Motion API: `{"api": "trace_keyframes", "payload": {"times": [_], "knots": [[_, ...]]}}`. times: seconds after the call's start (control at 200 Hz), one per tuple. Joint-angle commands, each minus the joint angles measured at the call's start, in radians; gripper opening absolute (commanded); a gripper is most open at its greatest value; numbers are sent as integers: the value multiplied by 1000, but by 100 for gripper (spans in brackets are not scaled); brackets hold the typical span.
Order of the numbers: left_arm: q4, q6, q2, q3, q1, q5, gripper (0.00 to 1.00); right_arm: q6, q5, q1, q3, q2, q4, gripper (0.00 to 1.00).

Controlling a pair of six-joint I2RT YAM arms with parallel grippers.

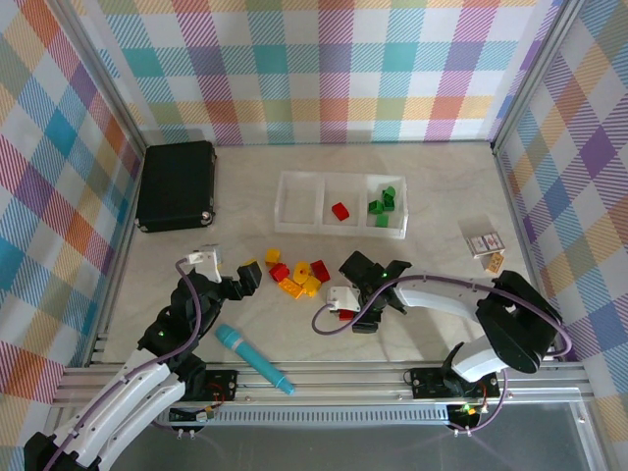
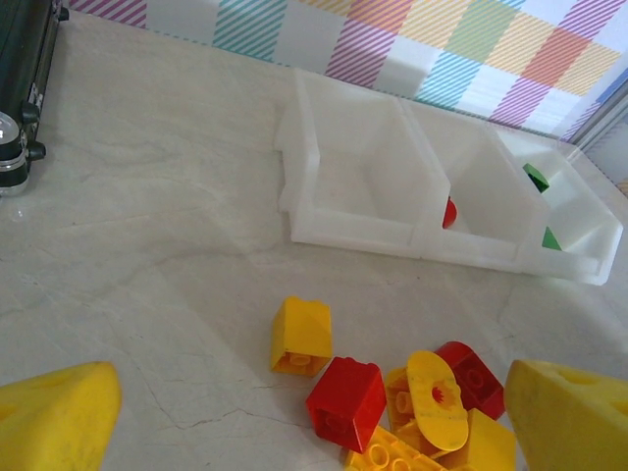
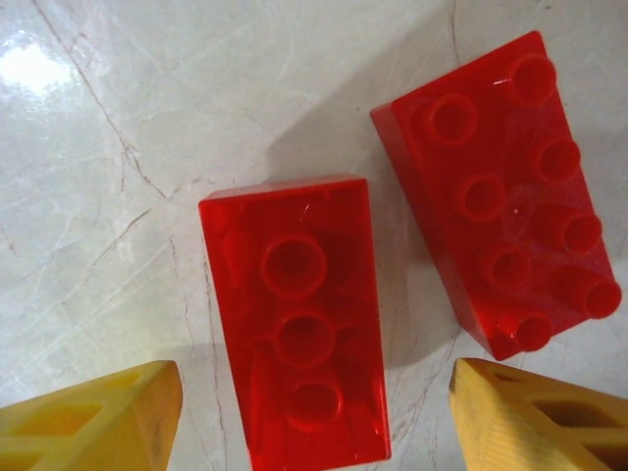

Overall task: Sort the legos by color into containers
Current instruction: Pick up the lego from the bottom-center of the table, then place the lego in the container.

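A narrow red brick [image 3: 294, 324] lies flat on the table [image 3: 98, 147], three round marks in a row on its upper face. It sits squarely between the yellow fingertips [image 3: 88, 417] of the right gripper [image 3: 314, 422]. Its long side runs the way the fingers point. We see bare table on both sides of it, so the jaws stand apart around the brick and neither pad touches it.

Just beside it, further out and past the right-hand fingertip, lies an eight-stud red brick [image 3: 500, 196]. It is turned at a slant, with a thin strip of table between the two.

In the overhead view, a loose pile [image 1: 294, 275] of yellow and red bricks lies to the left of that spot. The left gripper [image 2: 314, 417] faces this pile with its jaws spread wide and nothing in them. A yellow brick [image 2: 301, 337] and a red cube [image 2: 345, 402] lie nearest it, ahead of the fingertips.

Beyond the pile stands the three-compartment tray [image 1: 294, 179]. We see one red brick [image 1: 340, 210] in the middle compartment and green bricks [image 1: 385, 204] in the right one.

A black case [image 1: 177, 184] lies at the far left. A teal cylinder [image 1: 253, 358] rests near the arm bases.
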Motion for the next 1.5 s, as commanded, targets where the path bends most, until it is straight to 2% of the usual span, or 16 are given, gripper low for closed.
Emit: {"api": "trace_keyframes", "payload": {"times": [0.0, 0.125, 0.23, 0.445, 0.52, 0.605, 0.78, 0.865, 0.98, 1.115, 1.185, 1.3, 1.495], "knots": [[-9, 21, 0, -1, 3, 21, 99, -27, -10, 11, 21, 16, 23, 71], [-14, 27, -1, 2, 3, 28, 99, -33, -10, 11, 17, 28, 28, 66], [-23, 21, 7, 13, 2, 26, 99, -44, 3, 14, 13, 40, 32, 54], [9, 7, 59, 23, 3, 44, 99, -72, 46, 23, -6, 50, 38, 38], [11, -6, 84, 32, 3, 15, 100, -70, 90, 28, -14, 39, 52, 30], [-9, -17, 118, 49, 3, -27, 99, -71, 103, 30, -24, 6, 66, 28], [18, -15, 158, 65, 3, -10, 100, -36, 33, 29, -27, -131, 109, 26], [25, -13, 161, 71, 3, -9, 100, -23, 37, 25, -18, -207, 178, 27], [5, -19, 174, 92, 3, -15, 99, -12, 12, -40, 33, -246, 262, 26], [-18, -17, 176, 108, 4, 5, 99, 65, -16, -134, 197, -150, 264, 21], [-33, -19, 164, 109, 3, 7, 100, 97, 40, -152, 291, -65, 264, 16], [-63, -25, 133, 108, 3, 3, 99, 156, 112, -168, 490, 109, 170, 13], [-115, -25, 71, 109, 3, -16, 100, 368, 139, -229, 819, 346, -38, 15]]}}
